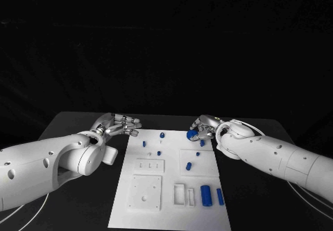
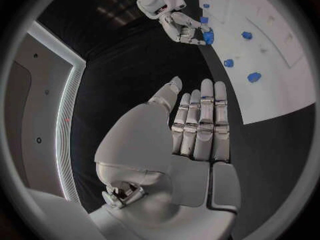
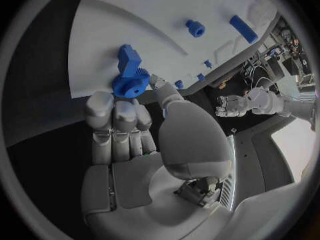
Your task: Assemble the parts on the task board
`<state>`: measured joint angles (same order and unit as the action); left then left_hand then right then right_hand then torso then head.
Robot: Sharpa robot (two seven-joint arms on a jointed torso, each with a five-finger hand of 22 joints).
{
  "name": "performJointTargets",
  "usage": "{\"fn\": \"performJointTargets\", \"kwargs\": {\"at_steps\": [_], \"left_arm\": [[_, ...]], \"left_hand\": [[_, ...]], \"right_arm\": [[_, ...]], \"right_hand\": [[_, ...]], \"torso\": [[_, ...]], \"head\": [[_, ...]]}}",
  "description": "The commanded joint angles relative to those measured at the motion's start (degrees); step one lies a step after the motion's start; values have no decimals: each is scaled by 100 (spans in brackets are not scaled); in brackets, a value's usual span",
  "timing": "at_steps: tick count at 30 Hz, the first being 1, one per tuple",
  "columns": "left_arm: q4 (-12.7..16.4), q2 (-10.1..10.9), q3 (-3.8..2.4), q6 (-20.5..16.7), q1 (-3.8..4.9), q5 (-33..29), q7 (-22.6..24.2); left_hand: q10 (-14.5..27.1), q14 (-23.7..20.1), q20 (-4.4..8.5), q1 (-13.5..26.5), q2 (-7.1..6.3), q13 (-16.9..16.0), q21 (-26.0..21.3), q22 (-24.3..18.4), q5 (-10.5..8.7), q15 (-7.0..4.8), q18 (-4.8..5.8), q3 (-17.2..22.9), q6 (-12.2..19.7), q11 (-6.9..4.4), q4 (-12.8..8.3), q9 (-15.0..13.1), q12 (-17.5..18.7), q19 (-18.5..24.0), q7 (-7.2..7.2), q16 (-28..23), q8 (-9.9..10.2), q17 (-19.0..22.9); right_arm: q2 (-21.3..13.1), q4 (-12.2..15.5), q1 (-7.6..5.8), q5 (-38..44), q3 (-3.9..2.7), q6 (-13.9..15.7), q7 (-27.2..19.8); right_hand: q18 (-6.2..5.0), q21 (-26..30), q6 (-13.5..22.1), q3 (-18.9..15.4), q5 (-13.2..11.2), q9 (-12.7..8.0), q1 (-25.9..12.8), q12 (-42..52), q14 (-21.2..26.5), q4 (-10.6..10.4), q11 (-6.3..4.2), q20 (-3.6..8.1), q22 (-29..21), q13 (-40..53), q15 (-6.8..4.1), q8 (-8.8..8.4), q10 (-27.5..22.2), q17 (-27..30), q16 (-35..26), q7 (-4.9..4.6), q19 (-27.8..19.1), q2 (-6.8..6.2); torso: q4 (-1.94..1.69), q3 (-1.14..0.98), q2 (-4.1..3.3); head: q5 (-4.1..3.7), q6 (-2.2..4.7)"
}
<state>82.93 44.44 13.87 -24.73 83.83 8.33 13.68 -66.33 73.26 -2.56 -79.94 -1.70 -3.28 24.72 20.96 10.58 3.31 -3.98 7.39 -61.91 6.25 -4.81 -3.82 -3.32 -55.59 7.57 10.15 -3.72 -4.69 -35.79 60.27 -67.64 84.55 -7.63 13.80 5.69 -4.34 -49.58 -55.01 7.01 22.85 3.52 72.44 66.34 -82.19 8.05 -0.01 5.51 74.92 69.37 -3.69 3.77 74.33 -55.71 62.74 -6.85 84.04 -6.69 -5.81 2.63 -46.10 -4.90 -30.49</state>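
Pinching a blue gear-like part (image 1: 191, 134) at the task board (image 1: 170, 211)'s upper right, the right hand (image 1: 201, 128) is nearer; the left hand (image 1: 118, 125) hovers off-board, fingers apart, holding nothing.

The task board (image 1: 170, 211) lies on the table (image 1: 83, 202) between the two arms. The right robot hand (image 1: 201, 129) is over the board's far right corner, holding a gear-shaped part (image 1: 192, 135). A peg (image 1: 202, 142) stands just beside that hand, nearer the robot. The left robot hand (image 1: 118, 125) hangs off the board's far left edge, fingers extended; two small parts (image 1: 160, 135) lie between the hands.
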Motion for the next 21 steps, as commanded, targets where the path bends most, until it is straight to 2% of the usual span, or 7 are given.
{"fn": "performJointTargets", "kwargs": {"at_steps": [1,9,16,21], "left_arm": [[5,-7,-4,102,5,29,-5],[6,-1,-4,108,5,31,-18],[8,1,-4,121,5,33,-28],[8,-2,-4,129,5,35,-32]], "left_hand": [[39,-15,13,-15,5,-7,-30,9,-34,21,-9,-29,44,10,-1,0,-4,-39,2,-2,10,9],[39,-15,13,-15,5,-7,-30,9,-34,21,-9,-29,44,10,-1,0,-4,-39,2,-2,10,9],[47,-17,13,-24,3,-8,-33,12,-28,21,-11,-30,43,11,-8,-1,-5,-39,1,-2,9,9],[47,-17,13,-24,3,-8,-33,12,-28,21,-11,-30,43,11,-8,-1,-5,-39,1,-2,9,9]], "right_arm": [[-33,49,5,-220,-2,101,-119],[-102,93,7,-300,-3,72,-109],[-135,98,7,-311,-4,1,-80],[-133,73,8,-304,-4,-73,-47]], "right_hand": [[-101,-22,9,-41,72,-3,-28,-23,-34,-5,39,-52,592,-1,-14,-32,-1,-5,-8,9,256,46],[-103,-22,-113,-19,205,2,-44,-34,-34,-7,30,-49,592,-10,-19,-25,-6,-7,-8,17,255,82],[-98,-55,-249,141,227,6,-118,40,-39,50,22,-42,598,52,-26,-23,38,-26,7,26,258,107],[-97,-76,-202,169,242,3,-123,42,-38,93,25,-43,603,61,-24,-27,29,-36,16,22,258,74]], "torso": [[-6,7,2],[-1,7,2],[-4,6,2],[-2,7,1]], "head": [[-17,21],[-15,40],[-36,64],[-32,60]]}}
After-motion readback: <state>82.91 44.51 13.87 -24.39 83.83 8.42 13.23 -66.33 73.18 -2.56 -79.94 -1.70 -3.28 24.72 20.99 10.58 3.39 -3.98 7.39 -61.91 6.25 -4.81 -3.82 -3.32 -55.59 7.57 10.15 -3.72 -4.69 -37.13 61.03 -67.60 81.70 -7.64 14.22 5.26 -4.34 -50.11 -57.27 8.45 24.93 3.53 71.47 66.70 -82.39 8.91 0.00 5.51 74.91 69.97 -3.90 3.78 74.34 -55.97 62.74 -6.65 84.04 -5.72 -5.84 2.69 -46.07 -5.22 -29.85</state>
